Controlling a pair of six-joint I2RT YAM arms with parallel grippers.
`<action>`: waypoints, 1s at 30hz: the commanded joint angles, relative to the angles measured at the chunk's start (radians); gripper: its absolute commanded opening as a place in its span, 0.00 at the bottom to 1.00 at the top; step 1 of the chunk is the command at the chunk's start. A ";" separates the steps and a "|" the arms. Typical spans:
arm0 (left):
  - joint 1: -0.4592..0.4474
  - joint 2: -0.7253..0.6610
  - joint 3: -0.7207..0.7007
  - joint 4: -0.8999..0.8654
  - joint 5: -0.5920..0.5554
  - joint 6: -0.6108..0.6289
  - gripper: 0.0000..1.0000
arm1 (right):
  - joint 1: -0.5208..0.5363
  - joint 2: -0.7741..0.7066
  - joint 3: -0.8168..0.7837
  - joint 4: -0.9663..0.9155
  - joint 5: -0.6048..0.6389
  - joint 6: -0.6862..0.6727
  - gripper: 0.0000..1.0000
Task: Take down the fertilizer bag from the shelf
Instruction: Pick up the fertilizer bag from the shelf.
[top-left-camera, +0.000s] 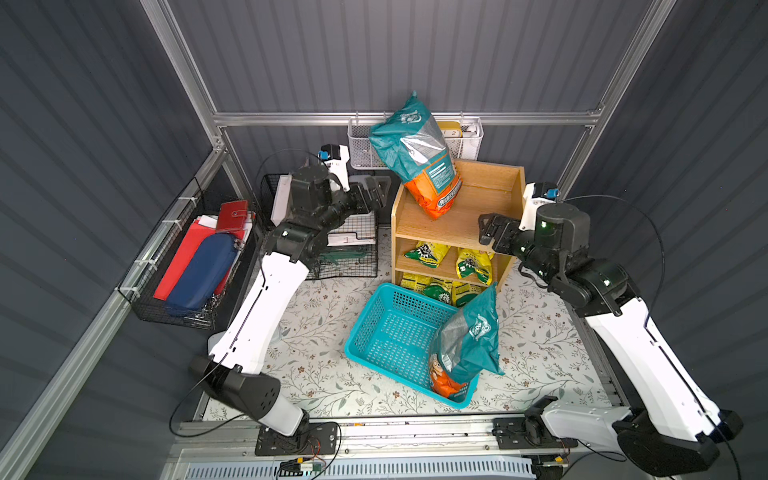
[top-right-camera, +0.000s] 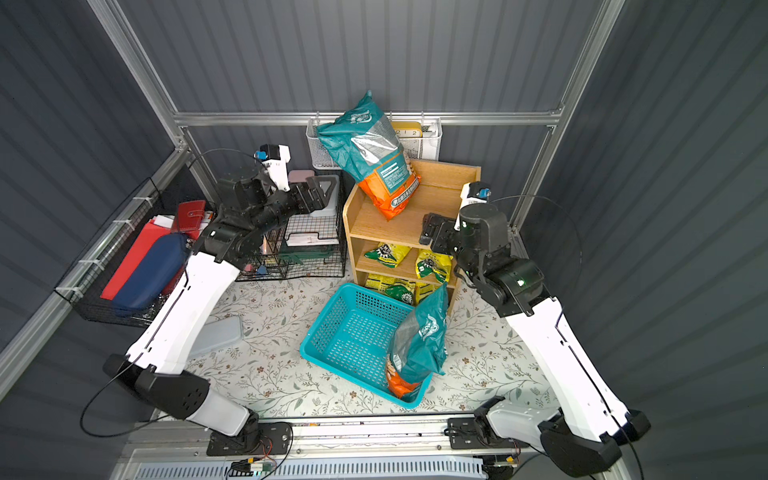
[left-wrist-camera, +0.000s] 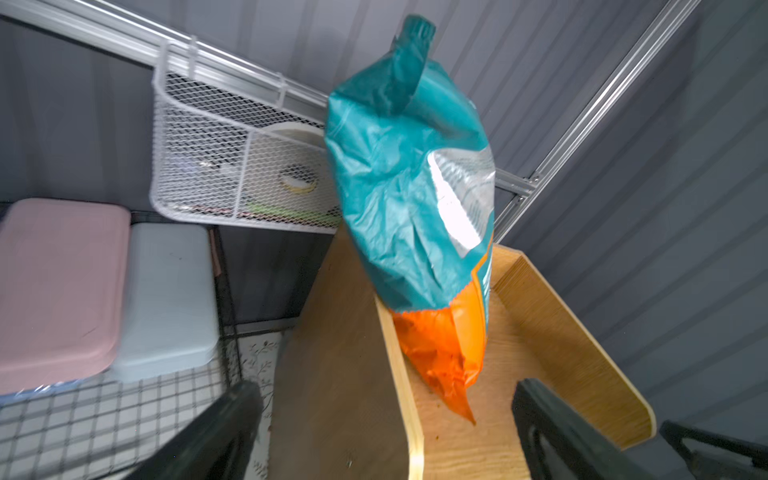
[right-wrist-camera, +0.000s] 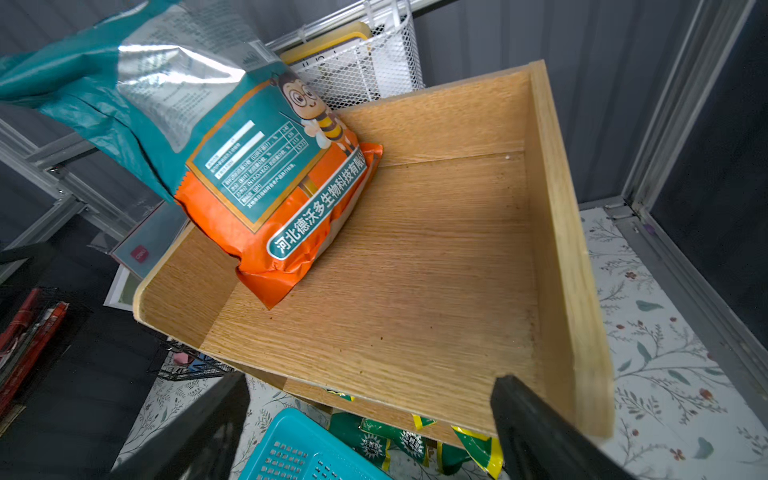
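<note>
The fertilizer bag (top-left-camera: 415, 153) leans on the shelf (top-left-camera: 490, 195) top, long axis tilting over its left panel; left jaws and right jaws stand apart, empty, left jaws seemingly nearer.

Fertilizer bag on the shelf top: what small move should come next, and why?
Probably ease the left gripper forward around the fertilizer bag: it leans over the side panel of the shelf toward that arm. That gripper and the right gripper both stand open, empty.
</note>
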 joint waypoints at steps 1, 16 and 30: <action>-0.003 0.097 0.094 0.041 0.101 -0.058 1.00 | -0.008 -0.018 0.015 0.025 -0.062 -0.056 0.96; -0.009 0.487 0.480 0.277 0.235 -0.375 0.93 | -0.007 -0.092 -0.045 0.089 -0.013 -0.154 0.96; -0.020 0.454 0.494 0.448 0.262 -0.412 0.00 | -0.007 -0.121 -0.087 0.086 0.030 -0.176 0.94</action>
